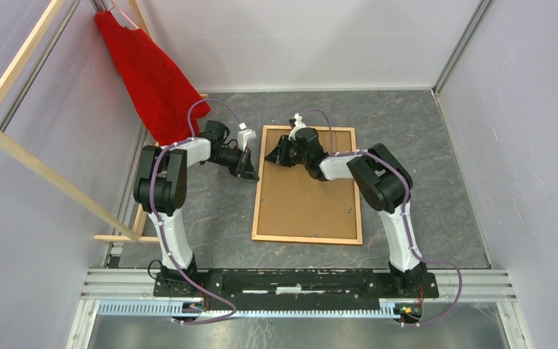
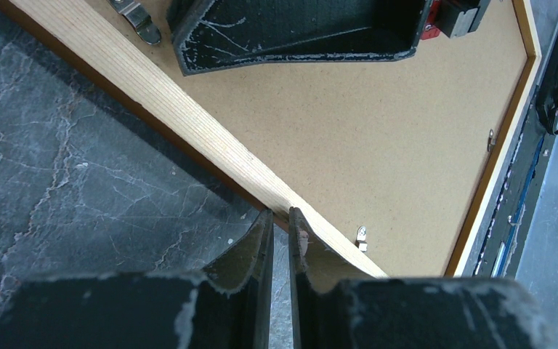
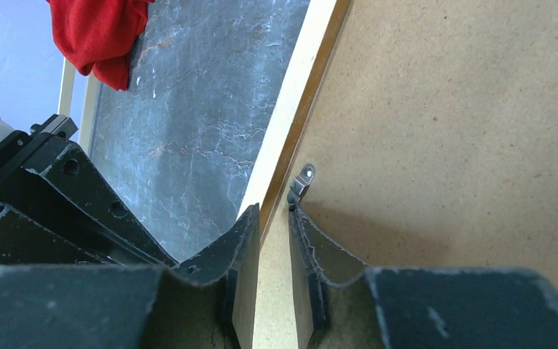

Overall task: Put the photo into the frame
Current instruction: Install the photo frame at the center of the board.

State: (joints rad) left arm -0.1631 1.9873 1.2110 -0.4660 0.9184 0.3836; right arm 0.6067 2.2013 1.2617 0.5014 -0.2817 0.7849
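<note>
The frame (image 1: pixel 307 193) lies face down on the grey table, its plain brown board back up. The photo is not in view. My left gripper (image 1: pixel 249 169) is at the frame's left rail near its middle. In the left wrist view it (image 2: pixel 281 218) is shut and empty, its tips at the rail's (image 2: pixel 152 94) outer edge. My right gripper (image 1: pixel 272 156) is over the frame's far left corner. In the right wrist view it (image 3: pixel 272 214) is open a narrow gap with nothing between. One fingertip (image 3: pixel 296 218) touches a metal clip (image 3: pixel 303 180) by the rail (image 3: pixel 290 102).
A red cloth (image 1: pixel 152 80) hangs at the back left by a pale wooden slat rack (image 1: pixel 36 160). White walls close in the back and both sides. A metal rail (image 1: pixel 298 280) with the arm bases runs along the near edge. More clips (image 2: pixel 362 234) sit on the board.
</note>
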